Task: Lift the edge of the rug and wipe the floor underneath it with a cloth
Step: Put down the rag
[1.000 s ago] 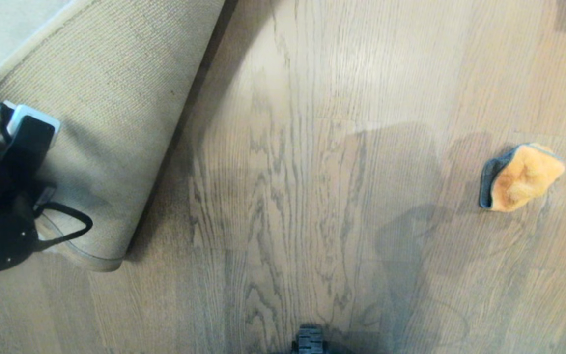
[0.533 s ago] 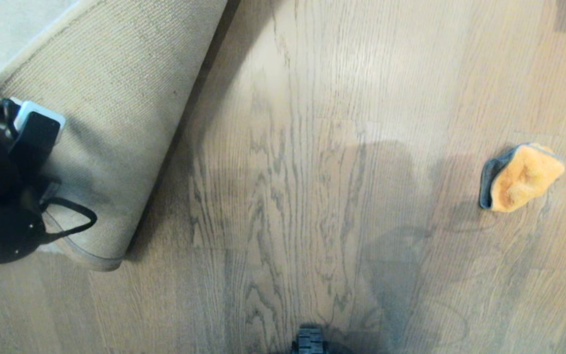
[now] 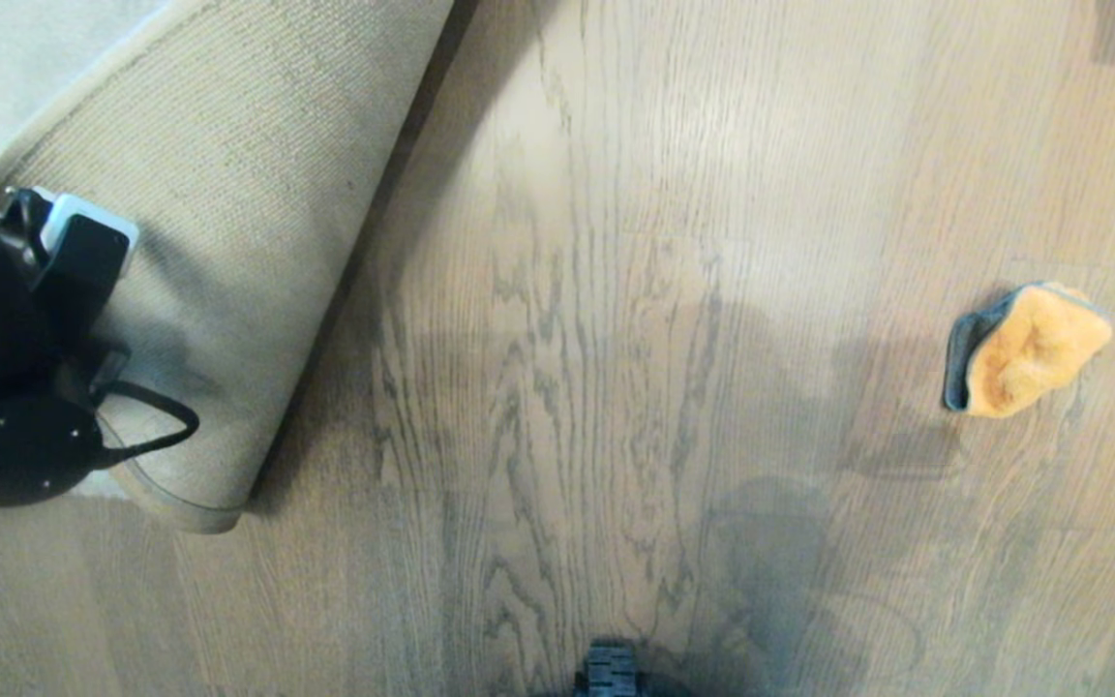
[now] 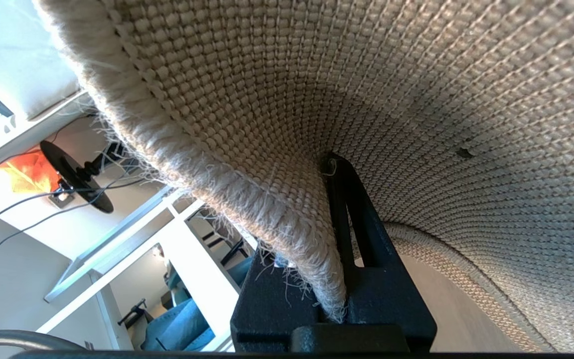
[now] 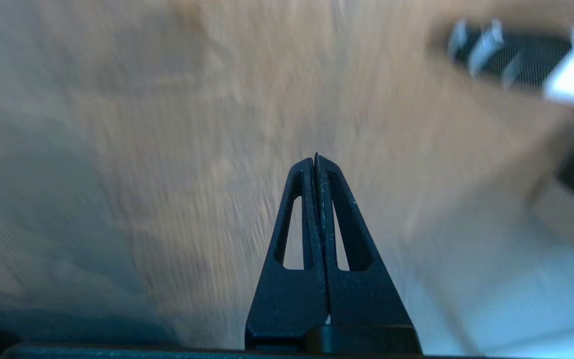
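Left gripper (image 4: 334, 209) clamps rug edge (image 4: 247, 199), folded back upper left of head view. Right gripper (image 5: 317, 162), empty and closed, has withdrawn past right border. Cloth (image 3: 1027, 348) lies mid-right on floor (image 3: 616, 339); wiping seems over.

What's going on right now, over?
Left gripper shut on the rug edge, folded back. Right gripper shut, empty. Cloth lying on bare floor, untouched. Nothing in the way.

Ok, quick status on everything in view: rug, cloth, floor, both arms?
rug edge: lifted, folded back, woven backing showing
left gripper: shut on the rug edge
cloth: bunched on the floor, not held
floor: bare beside the raised rug
right gripper: jaws shut, empty, above the floor
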### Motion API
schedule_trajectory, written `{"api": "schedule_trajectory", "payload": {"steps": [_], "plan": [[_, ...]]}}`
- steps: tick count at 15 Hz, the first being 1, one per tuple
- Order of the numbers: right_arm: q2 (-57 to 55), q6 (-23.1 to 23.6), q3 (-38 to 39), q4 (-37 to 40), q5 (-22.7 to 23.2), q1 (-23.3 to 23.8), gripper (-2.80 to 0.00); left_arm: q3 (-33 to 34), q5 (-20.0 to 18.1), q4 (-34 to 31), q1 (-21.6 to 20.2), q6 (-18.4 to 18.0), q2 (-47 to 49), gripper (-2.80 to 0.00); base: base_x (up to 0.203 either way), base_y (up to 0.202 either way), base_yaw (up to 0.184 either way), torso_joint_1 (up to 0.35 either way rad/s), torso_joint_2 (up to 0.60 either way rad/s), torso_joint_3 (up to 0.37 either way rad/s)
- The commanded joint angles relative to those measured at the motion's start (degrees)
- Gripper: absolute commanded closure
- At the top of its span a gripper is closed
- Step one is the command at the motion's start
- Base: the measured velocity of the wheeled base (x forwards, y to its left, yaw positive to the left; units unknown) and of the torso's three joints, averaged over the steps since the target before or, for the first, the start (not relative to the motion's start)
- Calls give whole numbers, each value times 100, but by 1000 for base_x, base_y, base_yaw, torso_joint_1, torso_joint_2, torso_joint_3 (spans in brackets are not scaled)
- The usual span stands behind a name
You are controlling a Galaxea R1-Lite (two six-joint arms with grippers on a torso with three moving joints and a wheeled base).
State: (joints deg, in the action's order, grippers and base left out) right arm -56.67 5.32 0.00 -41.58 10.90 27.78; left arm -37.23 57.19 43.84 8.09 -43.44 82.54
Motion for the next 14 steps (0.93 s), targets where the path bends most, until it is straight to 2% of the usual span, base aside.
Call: {"api": "schedule_trajectory", "payload": {"steps": [1,3,6,8,10,12,14], "plan": [[34,14,0,483,-101,-6,0,-56,29,28,-10,-16,35,0,0,0,0,0,0,0],[43,15,0,1147,-98,-14,0,-39,29,28,-10,-18,35,0,0,0,0,0,0,0],[124,13,0,2579,-123,-10,0,-48,38,28,-10,-25,35,0,0,0,0,0,0,0],[241,-66,0,3261,-286,-10,0,-48,31,28,-1,-23,79,0,0,0,0,0,0,0],[285,-52,0,3532,-592,-11,0,-65,34,28,-1,-16,117,0,0,0,0,0,0,0],[412,72,0,3889,-1149,-3,0,-65,29,28,-1,-16,131,0,0,0,0,0,0,0],[555,-15,0,3947,-1160,-3,0,-65,29,28,-1,-16,131,0,0,0,0,0,0,0]]}}
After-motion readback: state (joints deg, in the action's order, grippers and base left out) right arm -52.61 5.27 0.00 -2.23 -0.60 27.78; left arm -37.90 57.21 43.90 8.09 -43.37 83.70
